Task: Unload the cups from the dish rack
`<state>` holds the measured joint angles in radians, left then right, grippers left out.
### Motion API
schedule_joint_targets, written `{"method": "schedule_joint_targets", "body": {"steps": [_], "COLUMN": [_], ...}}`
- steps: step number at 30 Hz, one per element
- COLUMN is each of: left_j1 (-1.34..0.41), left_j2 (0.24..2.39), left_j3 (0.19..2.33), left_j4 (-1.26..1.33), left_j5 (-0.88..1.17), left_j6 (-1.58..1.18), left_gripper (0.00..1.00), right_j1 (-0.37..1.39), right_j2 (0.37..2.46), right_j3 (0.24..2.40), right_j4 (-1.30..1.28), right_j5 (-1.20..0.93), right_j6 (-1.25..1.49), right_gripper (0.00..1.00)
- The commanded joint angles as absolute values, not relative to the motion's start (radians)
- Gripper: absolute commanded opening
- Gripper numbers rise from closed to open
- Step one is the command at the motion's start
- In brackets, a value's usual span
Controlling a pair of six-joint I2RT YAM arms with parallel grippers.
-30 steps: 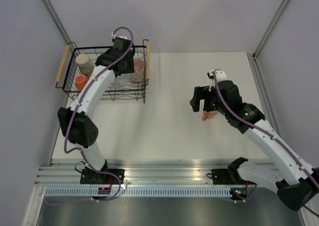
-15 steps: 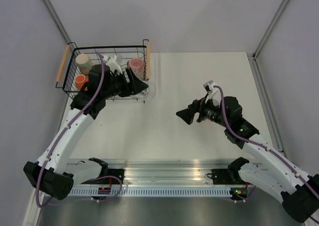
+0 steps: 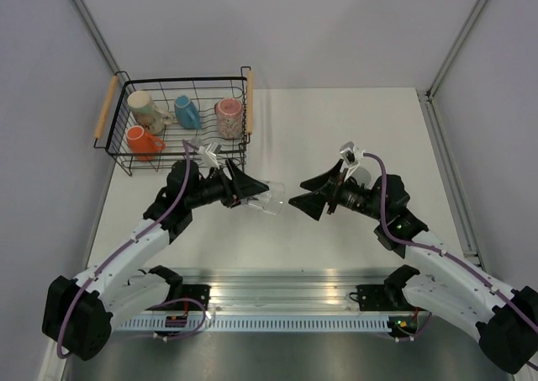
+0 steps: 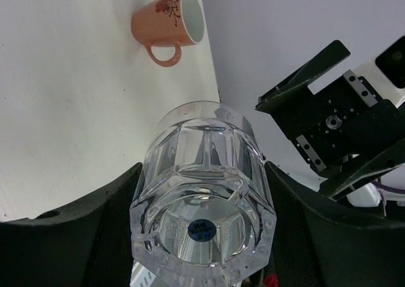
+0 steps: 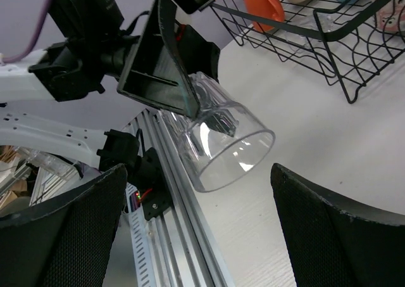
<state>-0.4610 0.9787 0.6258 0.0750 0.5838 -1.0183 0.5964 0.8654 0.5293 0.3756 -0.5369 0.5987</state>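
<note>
My left gripper [image 3: 250,193] is shut on a clear faceted tumbler [image 3: 265,198], held on its side above the table with its mouth toward my right gripper [image 3: 301,196]. The right gripper is open and empty, a short gap from the tumbler's rim [image 5: 231,149]. In the left wrist view the tumbler [image 4: 202,198] fills the space between my fingers. The black wire dish rack [image 3: 106,106] at the far left holds a cream mug [image 3: 143,108], a blue mug [image 3: 185,112], a pink patterned cup [image 3: 229,117] and an orange mug [image 3: 141,140].
A salmon mug [image 4: 169,22] with a dark twig print stands upright on the white table; the right arm hides it in the top view. The rack's near corner [image 5: 354,78] shows in the right wrist view. An aluminium rail [image 3: 277,301] runs along the near edge.
My left arm has drawn back from the rack with the clear tumbler and carried it to the table's middle. My right gripper has swung left, facing the tumbler.
</note>
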Motion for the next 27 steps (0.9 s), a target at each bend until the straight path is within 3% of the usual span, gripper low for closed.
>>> {"method": "schedule_joint_targets", "body": {"steps": [1,13,16,19,21,24,25,27], "left_j1": [-0.474,-0.561,-0.592,-0.615,-0.630,-0.661,-0.673,-0.683], "left_j2": [0.930,0.988,0.999,1.006,1.017,1.038,1.051,1.058], "left_j3": [0.568,0.462,0.456,0.442,0.442,0.451,0.454,0.459], "left_j4": [0.327,0.552,0.572,0.583,0.584,0.594,0.598,0.600], "left_j5": [0.565,0.471,0.440,0.393,0.382,0.373,0.368,0.367], "left_j6": [-1.172,-1.293,-1.296,-1.299,-1.293,-1.289,-1.287,-1.279], "left_gripper": [0.02,0.02,0.02,0.02,0.02,0.02,0.02,0.02], "right_j1": [0.629,0.704,0.721,0.733,0.744,0.755,0.755,0.756], "right_j2": [0.870,0.974,1.005,1.034,1.045,1.055,1.057,1.052], "right_j3": [0.519,0.534,0.543,0.554,0.557,0.555,0.554,0.551], "right_j4": [0.486,0.538,0.555,0.580,0.594,0.603,0.603,0.603], "right_j5": [-0.563,-0.532,-0.532,-0.543,-0.546,-0.540,-0.538,-0.532], "right_j6": [0.620,0.632,0.634,0.644,0.646,0.647,0.646,0.647], "right_gripper": [0.98,0.95,0.88,0.65,0.55,0.32,0.19,0.08]}}
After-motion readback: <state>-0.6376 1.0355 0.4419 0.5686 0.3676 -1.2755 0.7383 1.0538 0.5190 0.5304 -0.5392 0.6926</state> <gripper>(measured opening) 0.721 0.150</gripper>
